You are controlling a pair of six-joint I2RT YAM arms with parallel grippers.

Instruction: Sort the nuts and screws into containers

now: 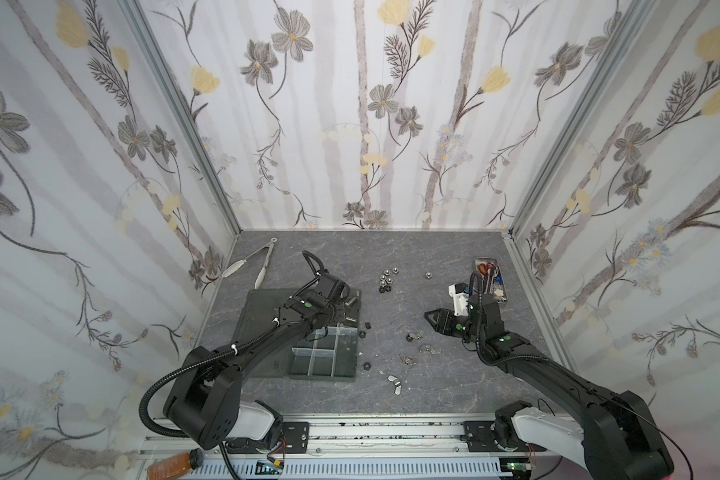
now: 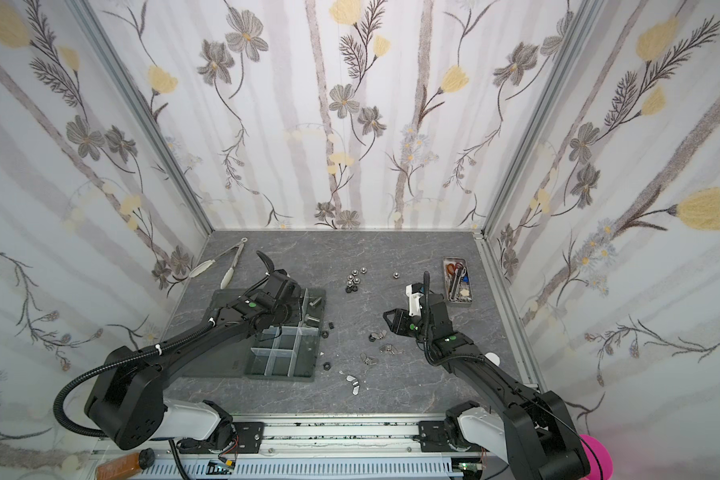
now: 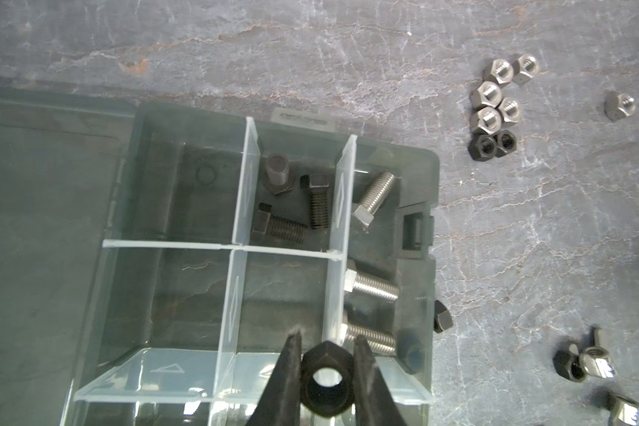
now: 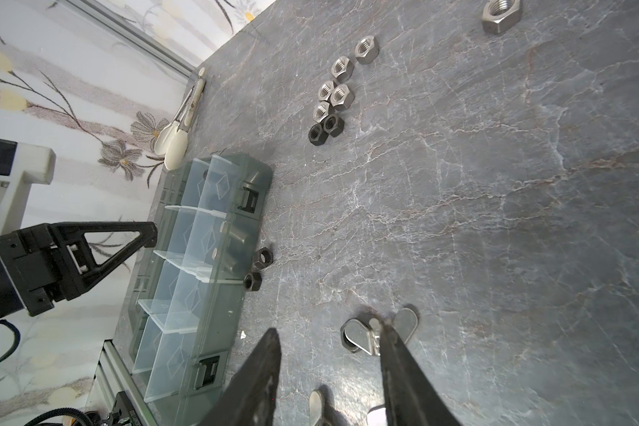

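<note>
My left gripper [image 3: 328, 335] is shut on a black hex nut [image 3: 325, 380] and holds it over the far cells of the dark grey organiser tray [image 1: 341, 376] [image 2: 279, 376]. One cell holds black screws [image 3: 318, 201]. The cells beside it hold silver screws [image 3: 375, 197]. A cluster of silver and black nuts [image 1: 387, 279] [image 4: 334, 92] lies on the table beyond the tray. My right gripper [image 4: 329, 326] [image 1: 431, 318] hangs open just above the table. One of its fingers is beside a silver wing nut [image 4: 358, 333], and nothing is between them. More wing nuts [image 1: 427, 348] lie nearby.
Metal tongs [image 1: 262, 262] lie at the back left. A narrow metal tray of scissors [image 1: 491, 278] stands at the back right. The organiser's lid [image 1: 258, 328] lies flat to the left. Loose black nuts [image 1: 366, 366] sit by the tray's right side. A lone silver nut [image 1: 427, 274] lies apart.
</note>
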